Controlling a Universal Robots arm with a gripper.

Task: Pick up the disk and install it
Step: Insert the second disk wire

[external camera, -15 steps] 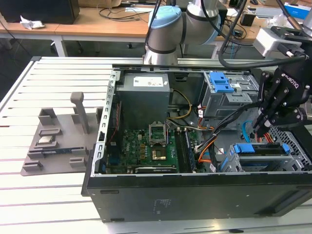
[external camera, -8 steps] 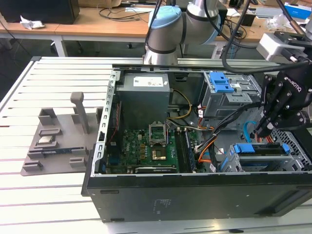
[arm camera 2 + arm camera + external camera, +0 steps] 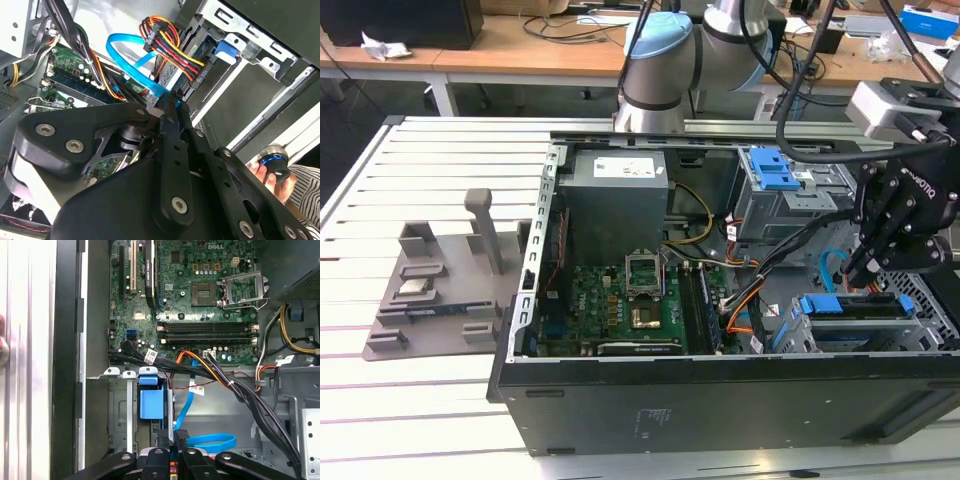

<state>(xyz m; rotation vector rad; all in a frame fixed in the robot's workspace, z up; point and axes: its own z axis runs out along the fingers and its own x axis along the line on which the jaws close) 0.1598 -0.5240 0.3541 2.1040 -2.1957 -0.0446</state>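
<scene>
Blue-framed disk [image 3: 855,306] half-hidden in its bay.

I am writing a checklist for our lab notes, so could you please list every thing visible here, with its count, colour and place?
table: one, white, slatted, under everything
computer case: one, black, open, on the table
circuit board: one, green, on the case floor
power box: one, grey, at the case's far wall
latch: one, blue, on the far grey cage
disk: one, blue-framed, in the near cage at the exterior view's right
flat cable: one, blue, looped near the cage
tray: one, grey, at the exterior view's left of the case
person's hand: one, on a dark knob
arm: one, grey and light blue, behind the case
gripper: one, black, fingers closed, above the disk
</scene>
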